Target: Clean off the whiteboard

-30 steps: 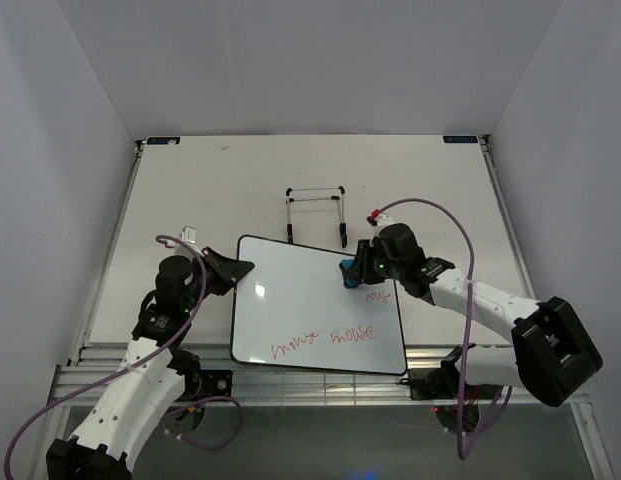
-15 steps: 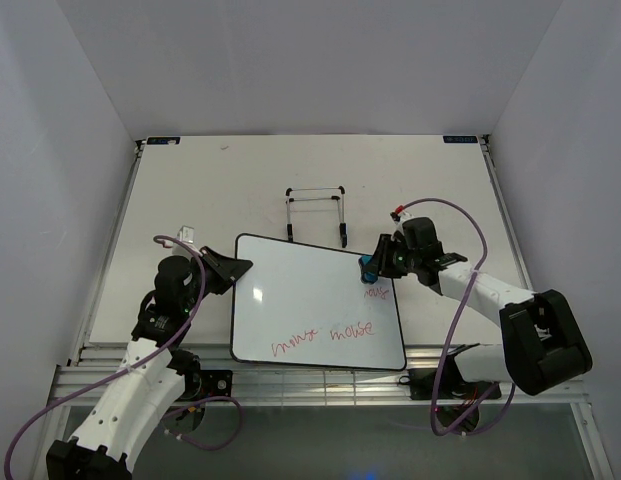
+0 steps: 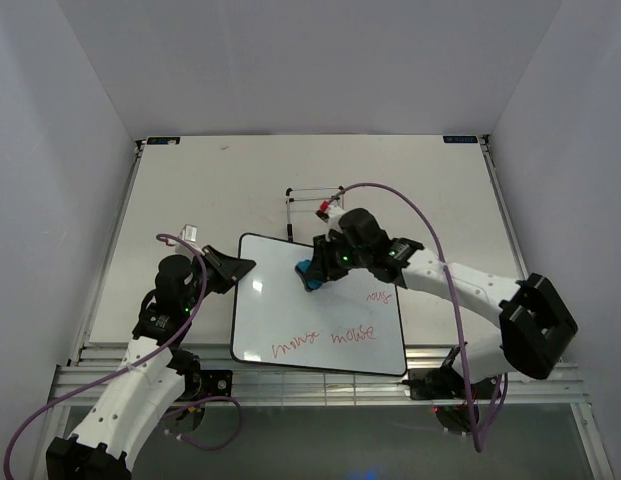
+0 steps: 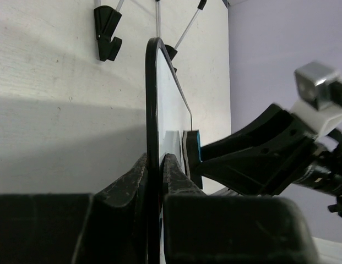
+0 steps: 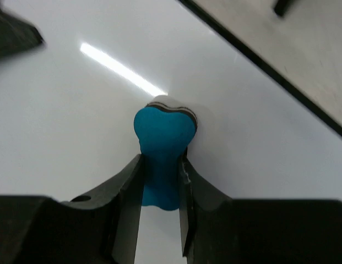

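This looks like a robotics lab test cell. Plain pale-grey panel walls [image 3: 310, 60] box in a bare off-white tabletop [image 3: 190, 190] on three sides, and slotted aluminium frame rails [image 3: 290, 385] run along its near edge. Two white-and-black jointed robot arms, left [image 3: 130, 385] and right [image 3: 470, 290], are mounted there, trailing loose purple cables [image 3: 430, 225] (exposed wiring, bench-rig fashion). Small blue labels [image 3: 162, 140] mark the far corners. A glossy white rectangular whiteboard with a thin black rim [image 3: 280, 310] is held up off the tabletop by the left arm.

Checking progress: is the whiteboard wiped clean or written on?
Written on: red words show on the whiteboard, near its front edge.
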Robot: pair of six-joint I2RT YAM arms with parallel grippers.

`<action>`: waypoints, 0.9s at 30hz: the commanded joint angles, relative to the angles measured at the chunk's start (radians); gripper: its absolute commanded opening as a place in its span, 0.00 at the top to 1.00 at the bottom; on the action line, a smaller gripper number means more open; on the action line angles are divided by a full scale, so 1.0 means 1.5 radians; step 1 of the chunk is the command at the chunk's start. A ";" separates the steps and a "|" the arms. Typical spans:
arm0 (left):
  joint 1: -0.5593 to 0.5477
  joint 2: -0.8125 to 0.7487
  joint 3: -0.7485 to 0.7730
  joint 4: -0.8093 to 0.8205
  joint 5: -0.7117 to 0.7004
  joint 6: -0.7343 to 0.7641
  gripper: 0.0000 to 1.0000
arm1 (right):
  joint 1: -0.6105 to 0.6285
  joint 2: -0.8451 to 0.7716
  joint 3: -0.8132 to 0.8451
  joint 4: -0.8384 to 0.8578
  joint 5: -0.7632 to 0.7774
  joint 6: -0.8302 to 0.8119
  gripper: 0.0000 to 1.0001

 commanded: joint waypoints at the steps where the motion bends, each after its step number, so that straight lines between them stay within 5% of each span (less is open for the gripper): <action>1: -0.010 0.006 0.012 -0.030 0.014 0.083 1.00 | 0.055 0.123 0.180 -0.047 0.021 -0.033 0.92; 7: -0.010 0.001 0.014 -0.035 0.013 0.084 1.00 | 0.108 0.310 0.472 -0.171 0.043 -0.092 0.92; 11: -0.010 -0.005 0.012 -0.040 0.009 0.084 1.00 | 0.115 0.368 0.565 -0.220 0.073 -0.105 0.92; 27: -0.010 -0.026 0.009 -0.059 -0.022 0.077 1.00 | 0.038 0.341 0.372 -0.238 0.135 -0.113 0.92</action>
